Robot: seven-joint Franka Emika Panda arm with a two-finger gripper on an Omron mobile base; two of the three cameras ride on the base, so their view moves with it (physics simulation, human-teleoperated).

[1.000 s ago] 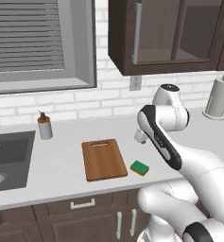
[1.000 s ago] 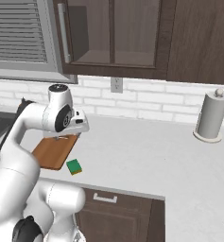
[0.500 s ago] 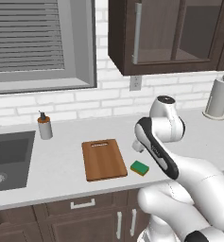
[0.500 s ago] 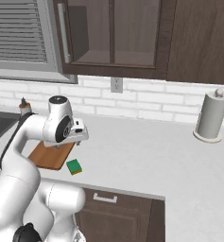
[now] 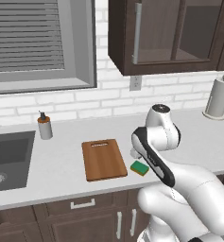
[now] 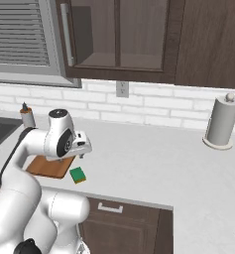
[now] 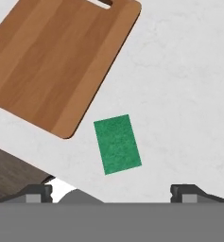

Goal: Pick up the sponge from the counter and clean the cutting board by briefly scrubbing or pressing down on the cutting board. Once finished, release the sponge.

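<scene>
Kitchen: sink (image 5: pixel 9 158), cabinets (image 5: pixel 170 35), counter (image 5: pixel 61 175).

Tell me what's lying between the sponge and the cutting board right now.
Nothing: in the hand view only a strip of bare counter separates the sponge from the cutting board; they lie apart.

Soap dispenser (image 5: pixel 45 127), upright, brown-necked with dark pump, just right of the sink basin's far corner. Dark grey sink basin (image 5: pixel 7 158) at far left, drain visible low in it. Paper towel roll (image 6: pixel 221 121) on its stand at the far right, near the white brick backsplash (image 5: pixel 80 106). Wall outlet (image 6: pixel 122 89) set in the brick. Dark upper cabinet (image 6: pixel 114 37) with a long vertical handle. Window blinds (image 5: pixel 26 35) closed, above the sink.
</scene>
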